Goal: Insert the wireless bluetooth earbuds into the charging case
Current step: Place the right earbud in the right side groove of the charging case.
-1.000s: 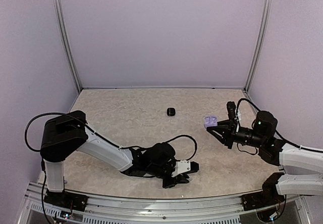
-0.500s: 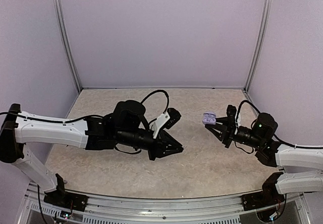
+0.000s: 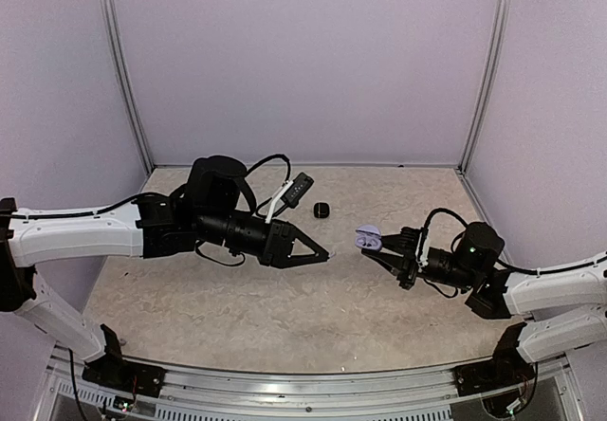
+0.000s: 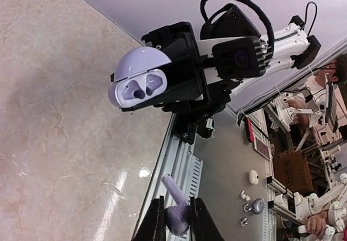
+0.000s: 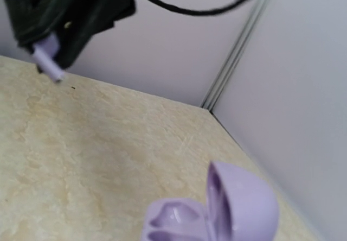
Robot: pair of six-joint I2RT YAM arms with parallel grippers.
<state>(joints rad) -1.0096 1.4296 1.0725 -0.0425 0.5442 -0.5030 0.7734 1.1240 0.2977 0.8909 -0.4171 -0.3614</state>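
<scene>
Left gripper [image 3: 326, 252], risen from the near edge of the table [image 3: 228, 300], pinches a pale lavender stemmed earbud [image 4: 176, 214]. Our right gripper [image 3: 370, 250] grips the open lavender plastic charging case [image 3: 366, 239] opposite, aloft. We judge insertion next.

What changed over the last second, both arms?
Left gripper rose from low at the table's near edge and swung toward centre, bud pinched in it, tips now facing the case. Right gripper carried the open case left and nearer, to meet it. Nothing visibly taken or let go. Black item stayed put; both grips stayed shut.
</scene>
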